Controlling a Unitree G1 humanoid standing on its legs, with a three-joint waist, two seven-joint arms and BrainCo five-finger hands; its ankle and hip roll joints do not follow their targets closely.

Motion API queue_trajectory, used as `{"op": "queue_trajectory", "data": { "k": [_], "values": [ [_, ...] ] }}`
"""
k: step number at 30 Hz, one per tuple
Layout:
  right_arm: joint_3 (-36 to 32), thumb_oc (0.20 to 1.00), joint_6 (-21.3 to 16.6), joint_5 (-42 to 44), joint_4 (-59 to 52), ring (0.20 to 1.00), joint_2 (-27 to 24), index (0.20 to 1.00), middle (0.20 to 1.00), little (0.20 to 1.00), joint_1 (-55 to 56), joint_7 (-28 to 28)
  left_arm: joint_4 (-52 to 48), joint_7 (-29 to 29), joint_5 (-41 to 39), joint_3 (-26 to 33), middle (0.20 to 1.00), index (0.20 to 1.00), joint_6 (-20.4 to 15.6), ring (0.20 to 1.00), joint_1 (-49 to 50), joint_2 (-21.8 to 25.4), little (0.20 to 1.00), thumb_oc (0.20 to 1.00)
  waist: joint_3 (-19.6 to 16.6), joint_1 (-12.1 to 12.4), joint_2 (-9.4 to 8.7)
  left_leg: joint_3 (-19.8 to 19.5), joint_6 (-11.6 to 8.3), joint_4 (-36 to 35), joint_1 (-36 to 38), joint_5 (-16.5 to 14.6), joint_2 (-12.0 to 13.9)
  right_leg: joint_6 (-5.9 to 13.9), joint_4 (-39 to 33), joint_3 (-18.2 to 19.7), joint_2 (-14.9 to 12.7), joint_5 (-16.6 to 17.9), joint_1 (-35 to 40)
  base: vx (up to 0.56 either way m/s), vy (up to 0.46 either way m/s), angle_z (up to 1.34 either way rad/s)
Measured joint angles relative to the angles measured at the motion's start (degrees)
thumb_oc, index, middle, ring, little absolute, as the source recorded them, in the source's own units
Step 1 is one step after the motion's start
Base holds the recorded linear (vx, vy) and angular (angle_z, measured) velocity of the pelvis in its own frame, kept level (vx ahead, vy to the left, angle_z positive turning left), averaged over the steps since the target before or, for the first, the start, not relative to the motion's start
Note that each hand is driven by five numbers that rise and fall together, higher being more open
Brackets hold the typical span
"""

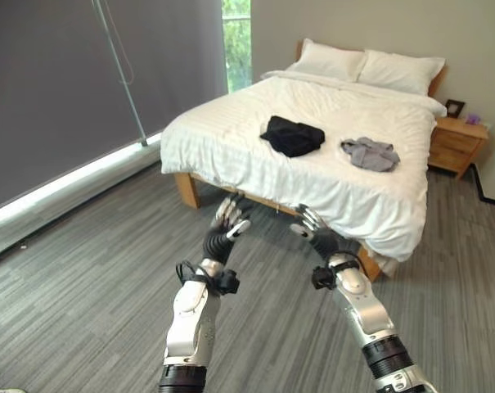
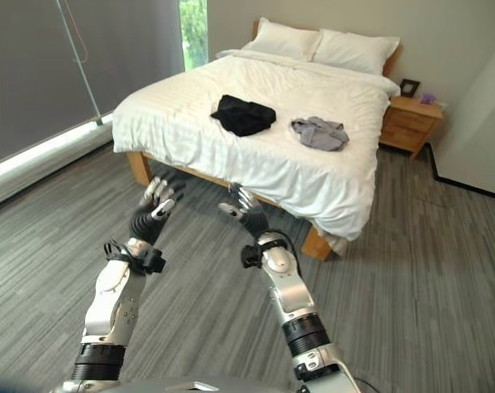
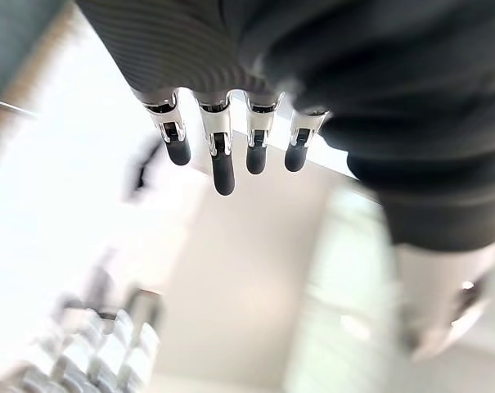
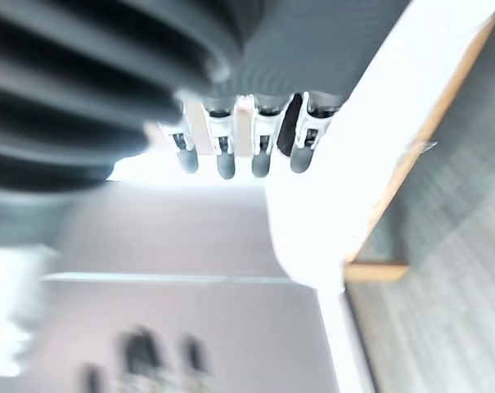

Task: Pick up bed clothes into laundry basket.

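Note:
A black garment (image 1: 292, 135) lies crumpled on the white bed (image 1: 231, 143), near its middle. A grey garment (image 1: 370, 153) lies to its right, closer to the bed's right side. Both my hands are raised in front of me over the floor, short of the bed's foot. My left hand (image 1: 231, 218) is open with straight fingers (image 3: 222, 160) and holds nothing. My right hand (image 1: 311, 223) is open too, its fingers (image 4: 224, 155) straight and empty. The bed's corner (image 4: 329, 213) shows past the right hand.
Two white pillows (image 1: 370, 67) lie at the head of the bed. A wooden nightstand (image 1: 456, 143) with a small frame stands to the bed's right. A grey curtain wall (image 1: 75, 90) runs along the left. Grey plank floor (image 1: 83, 286) lies between me and the bed.

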Motion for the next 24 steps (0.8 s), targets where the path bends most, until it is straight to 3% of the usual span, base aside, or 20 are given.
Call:
{"op": "queue_trajectory", "data": {
  "k": [5,12,13,15,17,19,21,24],
  "values": [
    [0.09,1.000,1.86,0.08,-6.70,1.000,-3.86,1.000,1.000,1.000,3.79,-3.35,-0.01,1.53,-0.04,-0.28,1.000,1.000,-1.30,1.000,4.57,2.12,1.000,1.000,1.24,0.05,1.50,-0.39,0.08,-0.81,-0.49,0.07,-0.22,0.94,-4.66,-0.27,0.35,1.62,1.67,0.04,-0.070,0.04],
    [-0.20,1.000,1.72,-3.04,-10.70,1.000,-9.64,1.000,1.000,1.000,4.21,-5.78,4.76,4.53,0.19,-0.57,1.000,1.000,-1.11,1.000,10.17,-0.86,1.000,1.000,3.13,-0.24,3.69,-0.15,0.03,-2.03,0.52,0.13,0.17,0.94,-10.32,0.15,1.66,3.94,4.48,0.08,-0.093,-0.05],
    [-0.27,1.000,1.62,-4.12,-10.91,1.000,-10.05,1.000,1.000,1.000,4.41,-5.95,4.97,5.08,0.59,-0.49,1.000,1.000,-1.18,1.000,10.67,-0.58,1.000,1.000,3.88,-0.21,3.70,-0.12,-0.30,-0.40,0.27,0.24,0.22,0.83,-9.99,0.28,1.54,3.62,4.48,0.02,-0.113,-0.13],
    [-0.23,1.000,1.63,-4.44,-10.74,1.000,-9.94,1.000,1.000,1.000,4.76,-6.26,5.93,6.08,0.73,-0.23,1.000,1.000,-1.20,1.000,10.55,0.03,1.000,1.000,5.57,-0.05,1.94,-0.53,-1.32,5.73,-1.96,0.12,-0.42,0.05,-9.05,0.47,0.25,1.98,4.29,-0.03,-0.060,-0.09],
    [-0.78,1.000,1.64,-4.51,-10.66,1.000,-9.91,1.000,1.000,1.000,4.51,-6.69,10.21,7.68,0.76,1.73,1.000,1.000,-1.01,1.000,8.62,-0.10,1.000,1.000,7.66,-0.28,-1.15,-2.56,-5.09,25.16,-14.34,2.24,-0.80,-1.02,-6.09,0.27,-3.53,1.21,1.48,0.01,-0.027,0.04],
    [-1.74,1.000,1.37,-6.18,-10.69,1.000,-12.05,1.000,1.000,1.000,4.43,-7.64,13.17,8.85,1.06,1.83,1.000,1.000,-0.80,1.000,7.98,-0.49,1.000,1.000,8.22,-0.87,-0.61,-3.40,-6.96,30.80,-21.17,1.34,0.47,-1.65,-7.96,-0.73,-3.67,1.18,0.79,0.34,0.098,0.13],
    [-3.14,1.000,1.46,-8.17,-10.73,1.000,-15.36,1.000,1.000,1.000,3.97,-7.62,12.95,8.67,2.43,1.70,1.000,1.000,-0.75,1.000,7.46,-0.08,1.000,1.000,8.46,-1.03,0.08,-1.62,-4.31,20.89,-22.02,0.39,-0.55,-0.86,-10.51,0.03,-4.03,1.36,0.53,0.41,0.205,0.05],
    [-5.87,1.000,1.49,-9.34,-9.43,1.000,-17.22,1.000,1.000,1.000,3.61,-7.61,12.76,8.54,2.70,1.72,1.000,1.000,-0.88,1.000,7.34,1.83,1.000,1.000,9.90,-0.49,0.38,-1.57,-2.33,5.95,-21.65,2.28,-0.87,0.15,-14.21,3.46,-4.43,1.93,2.21,0.46,0.192,-0.18]
  ]
}}
